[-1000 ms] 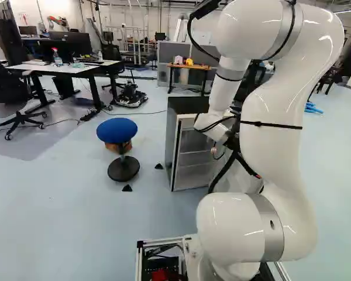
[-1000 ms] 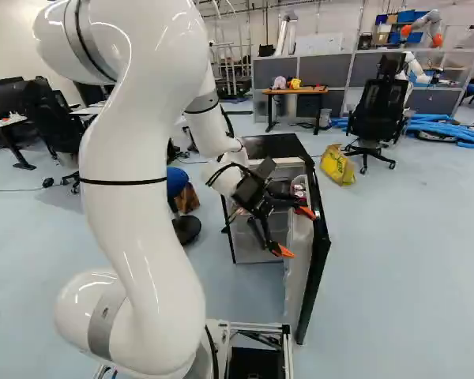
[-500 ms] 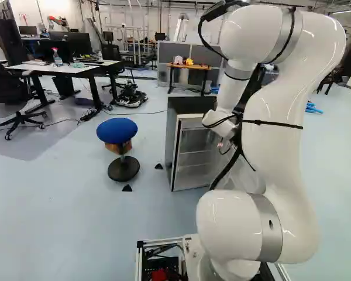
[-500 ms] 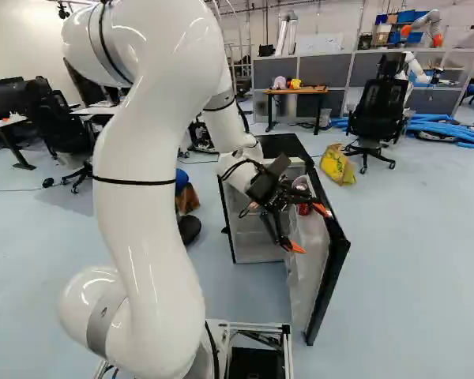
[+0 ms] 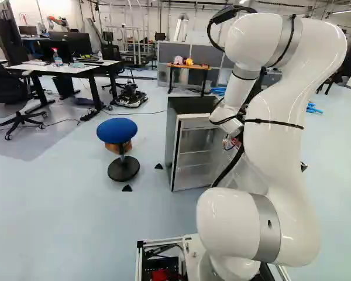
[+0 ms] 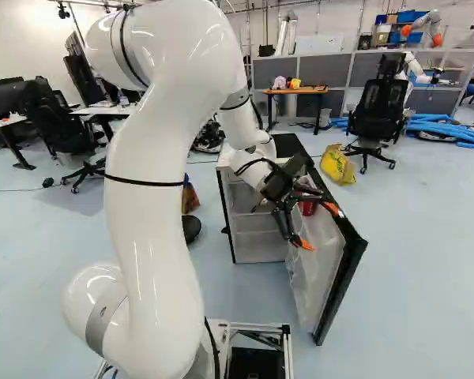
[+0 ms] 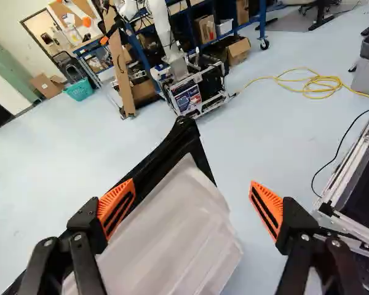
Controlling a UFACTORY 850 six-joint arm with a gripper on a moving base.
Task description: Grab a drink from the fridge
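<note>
So the pincer point(image 6: 317, 227), black with two fingers and orange ribbed pads, is spread wide and isn't gripping anything. It's on the end of the big white jointed arm point(image 5: 275, 137), a bit right of the middle in the right base view, up at the open door point(image 6: 314, 272) of the fridge, which has a black frame and a milky plastic liner. The small boxy fridge point(image 5: 192, 105) with a black top and see-through shelving sits just right of the middle in the left base view.

As for the drink, there's a red can point(image 6: 309, 208) at the upper inner side of the door, partly hidden behind the black finger linkage. Can't tell exactly how it sits in there.

From the wrist view, the pincer point(image 7: 192, 203) has one pad over the door's black frame and the other out past the liner, above the pale blue floor point(image 7: 246, 147). Can't really tell whether either one is touching. Well ahead of the fingers there's another robot point(image 7: 163, 27), white, plus a loopy yellow cable point(image 7: 320, 89).

Rest of the room: round blue stool point(image 5: 116, 130) left of the fridge in the left base view, crumpled yellow bag point(image 6: 337, 164) and black mesh office chair point(image 6: 377, 118) toward the upper right of the right base view.
</note>
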